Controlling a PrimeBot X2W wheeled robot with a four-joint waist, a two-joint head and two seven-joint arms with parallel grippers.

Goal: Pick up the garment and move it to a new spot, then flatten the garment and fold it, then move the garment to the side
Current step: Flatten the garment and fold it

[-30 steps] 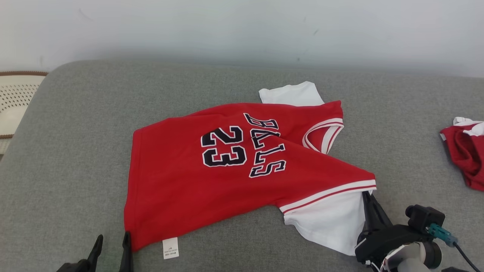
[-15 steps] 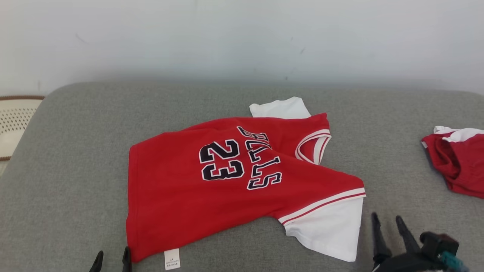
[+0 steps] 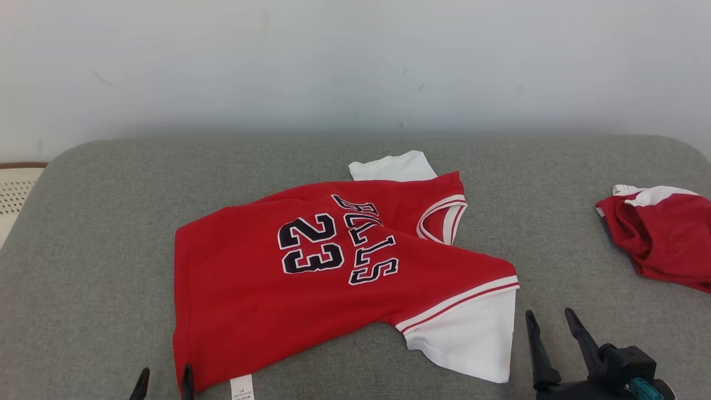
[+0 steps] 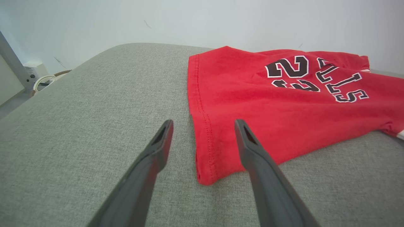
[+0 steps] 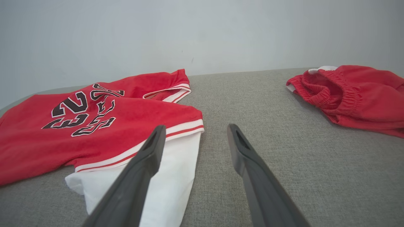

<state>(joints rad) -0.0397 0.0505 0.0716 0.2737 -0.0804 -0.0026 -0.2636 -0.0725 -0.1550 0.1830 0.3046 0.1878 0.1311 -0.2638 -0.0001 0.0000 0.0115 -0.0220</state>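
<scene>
1. The left hand (image 3: 165, 383) had its 2 dark fingers spread wide and gripped nothing.
2. In the left wrist view the left hand (image 4: 204, 126) straddled the near corner of the jersey's hem: 1 finger lay over bare grey cushion (image 4: 79, 119), the other over red cloth. Whether that finger touched the cloth could not be told.
3. In the head view, the left hand's fingertips poked up from the bottom edge and pointed away from the robot.
4. The right hand (image 3: 550, 319) was also spread wide and empty, its fingers pointing up toward the wall (image 3: 333, 66).
5. It sat low over the cushion, just beside the outer edge of the white sleeve (image 3: 472, 339), with a thin strip of grey between them.
6. In the right wrist view the right hand (image 5: 196, 129) had 1 finger crossing in front of the white sleeve and the other over bare cushion.
7. The red jersey (image 3: 250, 289) lay in the middle of the cushion, printed side up, showing "23", with a fold running through the chest and collar.
8. A second red garment (image 3: 661, 239) lay bunched at the right, well apart from the jersey.
</scene>
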